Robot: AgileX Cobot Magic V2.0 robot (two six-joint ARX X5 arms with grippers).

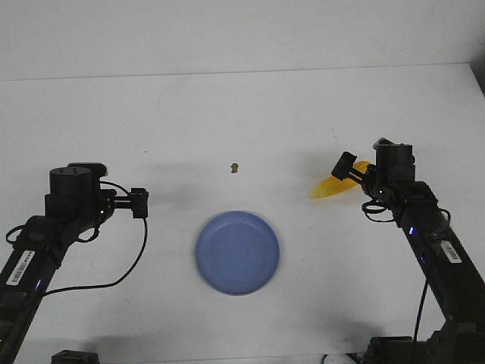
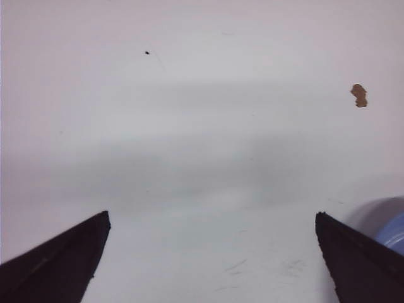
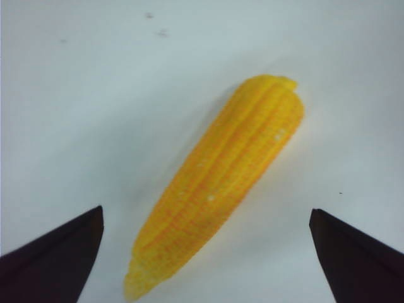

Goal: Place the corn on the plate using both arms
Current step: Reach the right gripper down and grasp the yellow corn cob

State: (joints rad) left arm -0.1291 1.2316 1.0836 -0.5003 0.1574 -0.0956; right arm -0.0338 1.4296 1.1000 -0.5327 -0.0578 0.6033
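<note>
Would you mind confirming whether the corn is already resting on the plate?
No, the corn lies on the white table to the right of the plate, apart from it.

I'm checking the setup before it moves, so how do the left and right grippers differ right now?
The right gripper hovers over the corn, fingers wide either side; the left gripper has only bare table between its fingers. The right sits farther from the plate than the left. Both are open and empty.

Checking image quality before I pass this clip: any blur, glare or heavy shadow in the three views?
Front view: even light, faint shadows, corn partly hidden by the right gripper. Left wrist view: soft shadow bands on the table, plate edge blurred. Right wrist view: corn slightly soft, no glare.
</note>
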